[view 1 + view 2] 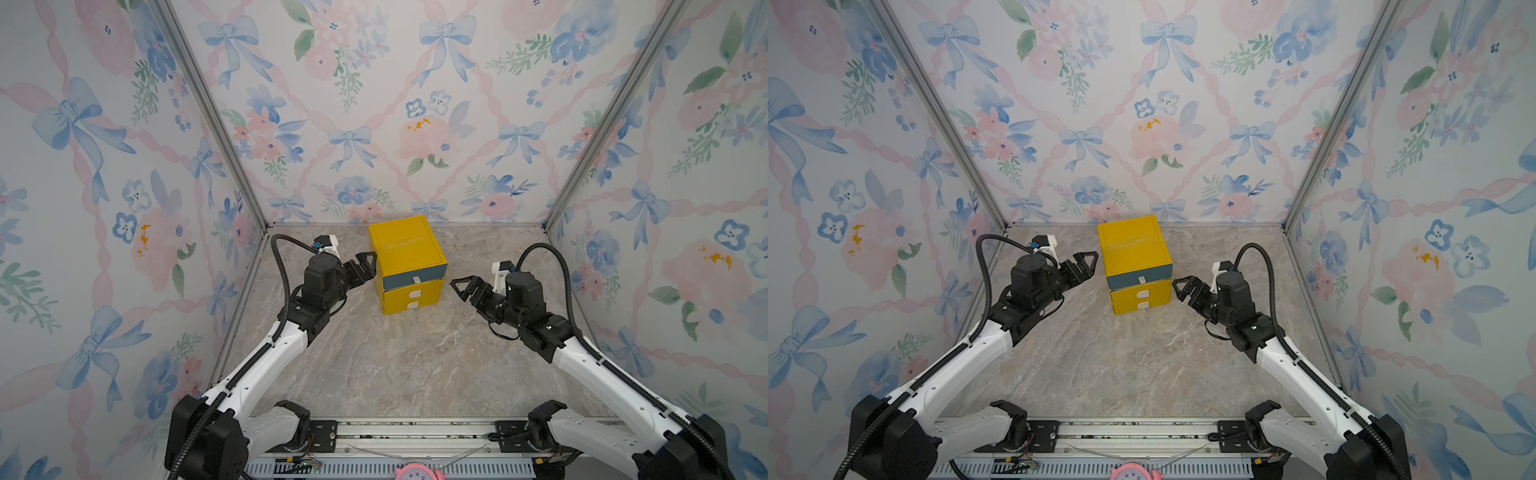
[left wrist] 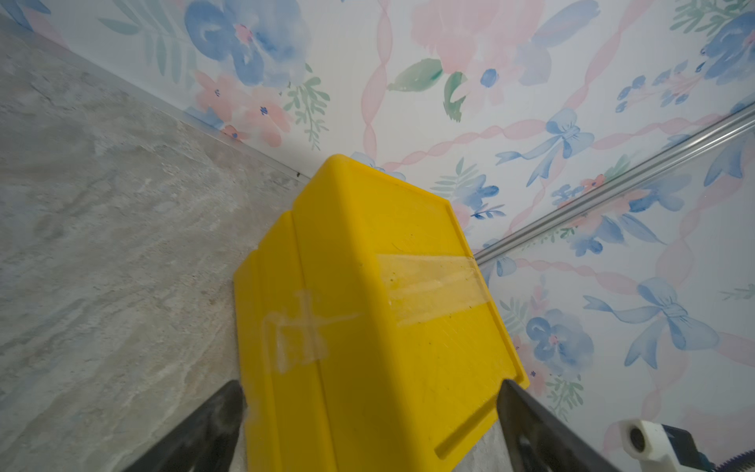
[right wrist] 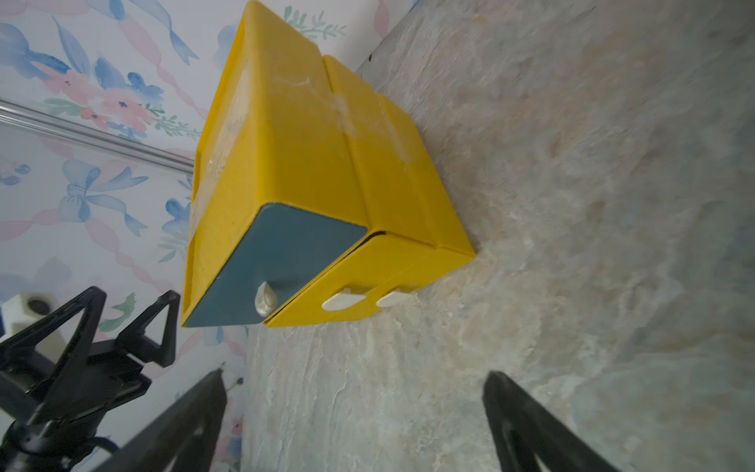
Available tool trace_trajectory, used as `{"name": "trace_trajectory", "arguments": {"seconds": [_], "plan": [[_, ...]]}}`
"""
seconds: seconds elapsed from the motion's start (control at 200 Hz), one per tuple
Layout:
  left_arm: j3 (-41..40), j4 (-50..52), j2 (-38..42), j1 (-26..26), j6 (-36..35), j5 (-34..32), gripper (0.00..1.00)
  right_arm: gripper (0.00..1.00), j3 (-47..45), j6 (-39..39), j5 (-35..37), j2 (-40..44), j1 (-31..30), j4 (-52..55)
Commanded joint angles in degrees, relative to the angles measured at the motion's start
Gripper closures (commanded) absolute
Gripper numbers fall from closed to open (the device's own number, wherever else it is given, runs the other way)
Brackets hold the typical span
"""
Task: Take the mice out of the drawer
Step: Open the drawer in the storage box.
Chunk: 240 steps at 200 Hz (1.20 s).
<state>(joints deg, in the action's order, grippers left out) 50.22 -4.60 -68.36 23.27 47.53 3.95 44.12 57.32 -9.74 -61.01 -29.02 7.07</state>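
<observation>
Left gripper (image 1: 366,267): fingers spread wide, empty, just beside the cabinet's left wall.
Cabinet (image 1: 405,249): yellow, on the table (image 1: 395,365) near the back wall; three drawers (image 1: 428,291), the top one blue-fronted, all pushed shut.
Mice: hidden; cannot tell which drawer.
Right gripper (image 1: 457,289): fingers spread wide, empty, near the cabinet's front right corner, not touching it.

Grey marble-patterned tabletop (image 1: 395,365), pastel floral bow-print wall panels (image 1: 374,104) around it, silver metal rail (image 1: 415,430) along its near edge, pink round clock (image 1: 415,473) beyond that edge.
</observation>
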Motion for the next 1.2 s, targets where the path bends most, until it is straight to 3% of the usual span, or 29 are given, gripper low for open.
{"name": "trace_trajectory", "arguments": {"seconds": [0.0,0.31,0.655,1.195], "plan": [[3.12,-0.35,-5.01,0.93,4.07,4.44,0.05,0.06,2.5,8.29,-2.01,-4.78,-3.56,-5.27],[7.41,-0.44,-11.65,2.68,7.7,4.36,0.21,0.35,6.43,14.43,-1.96,-15.39,-8.08,-17.36],[9.5,0.68,-14.14,2.83,7.5,4.29,0.31,0.54,9.69,16.42,-2.85,-22.21,-7.41,-21.67],[10.98,5.39,-15.72,2.81,7.48,0.13,0.4,0.89,7.61,19.68,-2.39,-22.1,-6.82,-22.86]]}}
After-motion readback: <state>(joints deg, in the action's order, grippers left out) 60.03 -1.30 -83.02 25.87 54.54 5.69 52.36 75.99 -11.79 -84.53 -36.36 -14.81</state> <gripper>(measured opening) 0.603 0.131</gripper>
